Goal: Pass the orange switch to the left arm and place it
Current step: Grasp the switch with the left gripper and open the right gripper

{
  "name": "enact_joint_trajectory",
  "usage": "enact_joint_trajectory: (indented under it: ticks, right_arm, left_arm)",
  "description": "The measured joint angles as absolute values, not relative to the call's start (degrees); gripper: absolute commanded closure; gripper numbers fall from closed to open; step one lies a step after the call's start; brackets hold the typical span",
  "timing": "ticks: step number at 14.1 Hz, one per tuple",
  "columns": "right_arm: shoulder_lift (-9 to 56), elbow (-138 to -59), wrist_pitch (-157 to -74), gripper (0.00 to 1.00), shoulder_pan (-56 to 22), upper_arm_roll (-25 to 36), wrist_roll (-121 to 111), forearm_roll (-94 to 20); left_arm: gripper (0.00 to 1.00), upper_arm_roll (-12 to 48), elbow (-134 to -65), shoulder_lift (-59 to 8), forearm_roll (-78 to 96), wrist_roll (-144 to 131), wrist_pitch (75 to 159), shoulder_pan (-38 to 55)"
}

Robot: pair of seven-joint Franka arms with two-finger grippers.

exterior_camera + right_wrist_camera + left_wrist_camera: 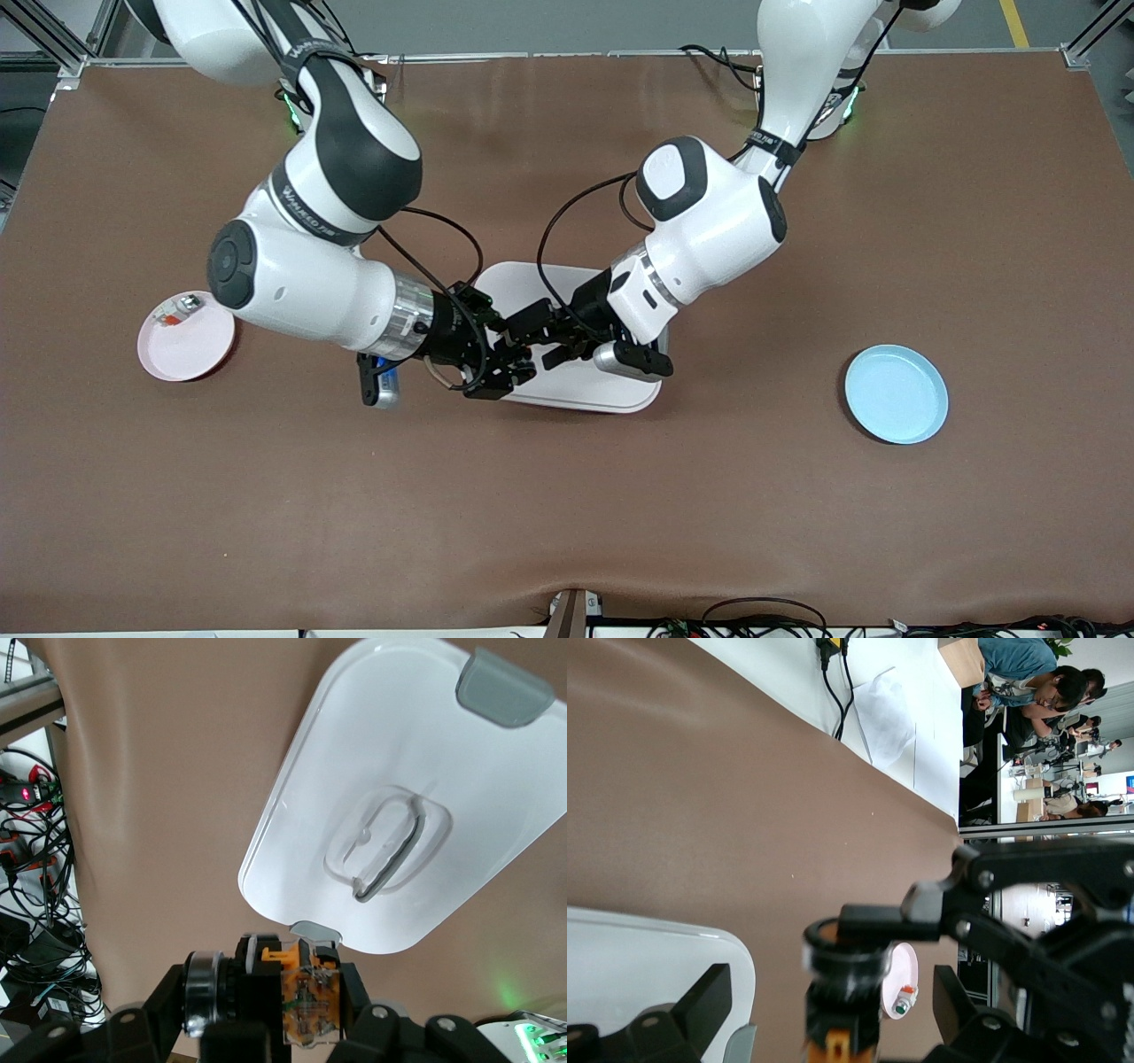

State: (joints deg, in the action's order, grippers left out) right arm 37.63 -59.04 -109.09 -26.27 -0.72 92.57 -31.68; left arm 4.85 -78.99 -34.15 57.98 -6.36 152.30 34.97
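Note:
The orange switch [310,1001], black-bodied with an orange end, is held over the edge of the white box [399,806] by my right gripper [257,1010], which is shut on it. The left gripper [831,1005] is open, and its fingers [704,997] stand on either side of the switch [842,988] without touching it. In the front view both grippers meet above the box [611,390], at its end toward the right arm: right gripper [498,361], left gripper [537,330]. There the switch is hidden among the fingers.
A pink plate [186,350] with a small silver part [182,308] lies toward the right arm's end of the table. A light blue plate [895,394] lies toward the left arm's end. The brown table mat [567,514] stretches toward the front camera.

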Motion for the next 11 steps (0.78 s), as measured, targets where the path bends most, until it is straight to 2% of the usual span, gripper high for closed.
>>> enact_joint_trajectory:
  ticks: [10, 11]
  right_arm:
    - [40.11, -57.09, -110.7, 1.0, -26.34, -0.53, 92.92, -31.68]
    - [40.33, -56.61, -110.71, 1.0, -26.26, -0.51, 92.94, -31.68]
  left_arm:
    - [0.0, 4.78, -77.61, -35.12, 57.98, -4.65, 153.4, 35.27]
    - [0.15, 4.73, -77.6, -35.12, 57.98, -4.4, 153.43, 35.23]
